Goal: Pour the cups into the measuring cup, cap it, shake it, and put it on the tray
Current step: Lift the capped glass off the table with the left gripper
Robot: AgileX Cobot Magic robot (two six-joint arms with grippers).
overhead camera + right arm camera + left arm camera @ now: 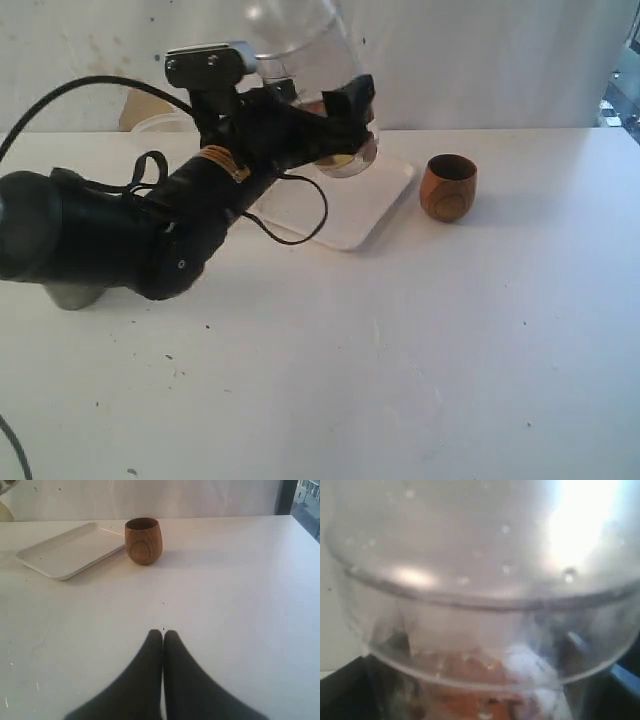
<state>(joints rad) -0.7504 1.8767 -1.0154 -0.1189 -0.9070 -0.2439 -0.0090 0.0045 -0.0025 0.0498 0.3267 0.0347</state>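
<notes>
My left gripper is shut on the clear measuring cup and holds it tilted in the air above the white tray. The clear domed cap sits on the cup, partly cut off by the frame's top edge. In the left wrist view the measuring cup fills the blurred picture, with brown and white contents near my gripper. The wooden cup stands upright right of the tray. My right gripper is shut and empty, low over the table, facing the wooden cup and the tray.
A grey metal object, possibly the steel tumbler, shows under the left arm, mostly hidden. A whitish tub sits at the back left behind the arm. A black cable hangs from the arm over the tray's near edge.
</notes>
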